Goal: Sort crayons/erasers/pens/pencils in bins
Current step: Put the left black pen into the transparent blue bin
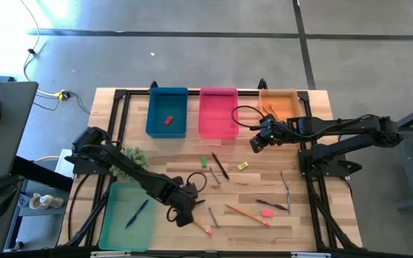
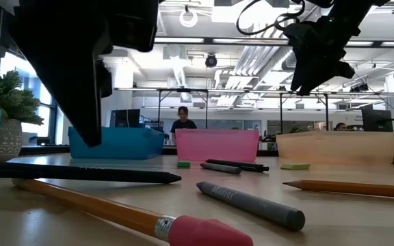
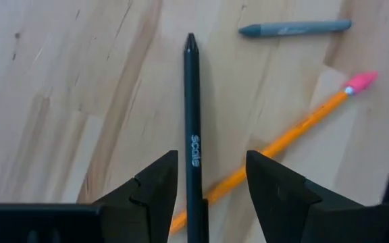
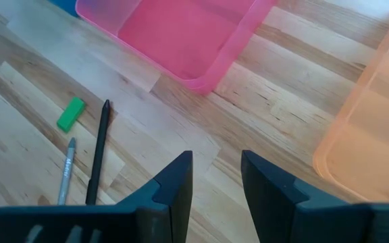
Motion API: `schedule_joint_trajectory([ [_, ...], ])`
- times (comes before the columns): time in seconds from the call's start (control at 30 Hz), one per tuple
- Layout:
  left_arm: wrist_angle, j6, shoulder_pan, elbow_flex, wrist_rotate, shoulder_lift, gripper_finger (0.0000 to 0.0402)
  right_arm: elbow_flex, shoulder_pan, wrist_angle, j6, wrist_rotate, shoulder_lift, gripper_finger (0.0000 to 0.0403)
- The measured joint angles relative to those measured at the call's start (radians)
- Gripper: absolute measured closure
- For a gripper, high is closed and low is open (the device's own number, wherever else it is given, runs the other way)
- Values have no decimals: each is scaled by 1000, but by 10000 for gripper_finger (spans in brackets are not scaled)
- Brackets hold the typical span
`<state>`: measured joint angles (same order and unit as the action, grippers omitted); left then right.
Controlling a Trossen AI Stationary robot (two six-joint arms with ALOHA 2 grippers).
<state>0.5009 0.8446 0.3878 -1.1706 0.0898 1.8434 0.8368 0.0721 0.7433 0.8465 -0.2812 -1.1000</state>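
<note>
Taking the pink bin (image 1: 218, 113) at the table's far edge as the landmark and reading from its left: the light green bin (image 1: 126, 215) sits well to its near-left at the front corner, a dark blue pen (image 1: 136, 213) already lying in it, which suggests that tray is meant for pens; just beside that bin, toward the pink one, the left gripper (image 3: 211, 185) is a little above the table with its fingers parted and a black pen (image 3: 193, 128) lying lengthwise under the gap between them, though the fingers are not pressed on it, so I judge it is lined up along the pen to take it (or has just let it go; the frames do not settle which); an orange pencil (image 3: 296, 127) with a pink tip passes under that pen, and a grey crayon (image 3: 294, 28) lies just past it; the blue bin (image 1: 168, 112) stands a small gap away from the pink bin's left side and holds a red eraser (image 1: 168, 120); nearer the front from the pink bin lie a green eraser (image 4: 71, 114), another black pen (image 4: 97, 154) and a grey crayon, still unsorted; to the pink bin's right the right gripper (image 4: 216, 181) hangs above the bare wood between it and the orange bin (image 4: 373, 128), fingers narrowly parted and holding nothing, apparently waiting clear of the left arm's work.
</note>
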Motion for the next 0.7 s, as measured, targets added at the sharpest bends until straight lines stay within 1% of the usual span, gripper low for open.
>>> schedule_joint_trajectory([
  [0.53,2,-2,0,-2,-11,87,241,0,0,5,-3,0,0,284],
  [0.7,9,15,1,-3,10,93,243,0,0,7,-3,0,0,284],
])
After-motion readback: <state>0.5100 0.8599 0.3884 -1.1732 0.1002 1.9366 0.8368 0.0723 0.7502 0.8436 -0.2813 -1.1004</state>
